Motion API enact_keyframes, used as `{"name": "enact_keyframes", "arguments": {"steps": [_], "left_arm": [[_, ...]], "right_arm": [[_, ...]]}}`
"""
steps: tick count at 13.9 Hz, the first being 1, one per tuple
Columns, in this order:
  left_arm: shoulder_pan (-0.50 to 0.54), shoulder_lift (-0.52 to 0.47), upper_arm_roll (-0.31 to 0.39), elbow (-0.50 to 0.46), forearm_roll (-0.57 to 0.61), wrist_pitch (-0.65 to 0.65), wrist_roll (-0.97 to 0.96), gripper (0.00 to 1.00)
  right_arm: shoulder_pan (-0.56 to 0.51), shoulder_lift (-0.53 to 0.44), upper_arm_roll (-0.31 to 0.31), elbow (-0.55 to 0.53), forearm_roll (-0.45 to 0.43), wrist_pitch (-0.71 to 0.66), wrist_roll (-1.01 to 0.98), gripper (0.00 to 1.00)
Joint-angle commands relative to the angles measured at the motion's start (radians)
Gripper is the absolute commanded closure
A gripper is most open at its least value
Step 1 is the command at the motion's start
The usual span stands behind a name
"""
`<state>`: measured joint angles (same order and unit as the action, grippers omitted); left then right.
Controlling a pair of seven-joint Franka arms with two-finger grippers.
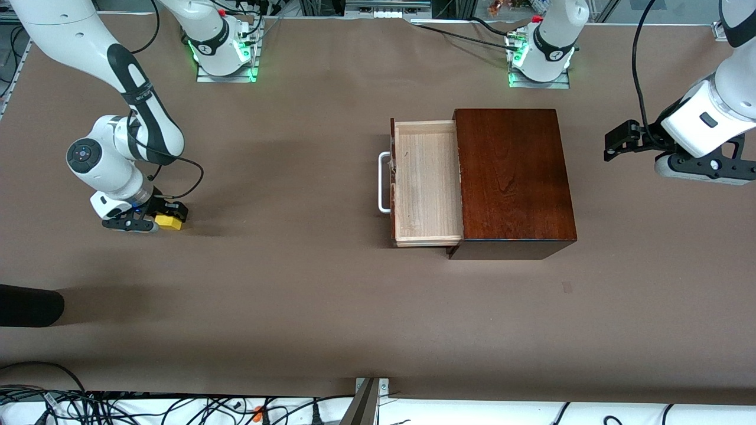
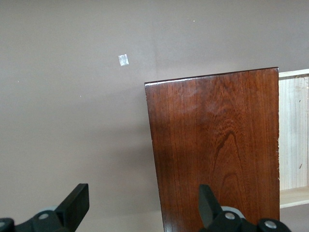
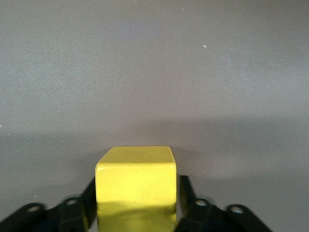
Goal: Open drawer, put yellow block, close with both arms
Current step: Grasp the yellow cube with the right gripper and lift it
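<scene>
Closing on the glossy yellow block — right tool; left tool wide over smooth mahogany box.

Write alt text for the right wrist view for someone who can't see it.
The right claw is closing on the yellow block, with a black finger on each side. The block fills the lower middle of the picture, above the plain brown table and nothing else in sight.
</scene>
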<state>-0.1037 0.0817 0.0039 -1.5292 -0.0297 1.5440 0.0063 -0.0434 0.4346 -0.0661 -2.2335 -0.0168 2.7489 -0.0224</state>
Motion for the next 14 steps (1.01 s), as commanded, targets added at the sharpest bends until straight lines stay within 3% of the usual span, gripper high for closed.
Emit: {"name": "enact_keyframes", "arguments": {"steps": [1,3,7,9,14], "left_arm": [[-0.002,-0.031,-0.007,-0.028,0.024,0.001,0.02,0.0],[-0.002,-0.031,-0.007,-0.023,0.043,0.007,0.021,0.0],[-0.002,-0.033,-0.009,-0.022,0.053,0.002,0.023,0.0],[-0.002,-0.031,-0.009,-0.022,0.053,0.001,0.02,0.0],[-0.004,-0.028,-0.009,-0.019,0.053,0.001,0.012,0.0]], "right_arm": [[-0.001,-0.03,-0.001,0.005,-0.014,-0.003,-0.013,0.91],[0.003,-0.068,0.006,0.026,-0.014,-0.078,0.007,0.91],[0.007,-0.071,0.068,0.288,-0.008,-0.566,0.204,0.91],[0.02,-0.068,0.097,0.397,0.021,-0.742,0.297,0.91],[0.132,-0.071,0.152,0.581,0.233,-1.009,0.725,0.91]]}}
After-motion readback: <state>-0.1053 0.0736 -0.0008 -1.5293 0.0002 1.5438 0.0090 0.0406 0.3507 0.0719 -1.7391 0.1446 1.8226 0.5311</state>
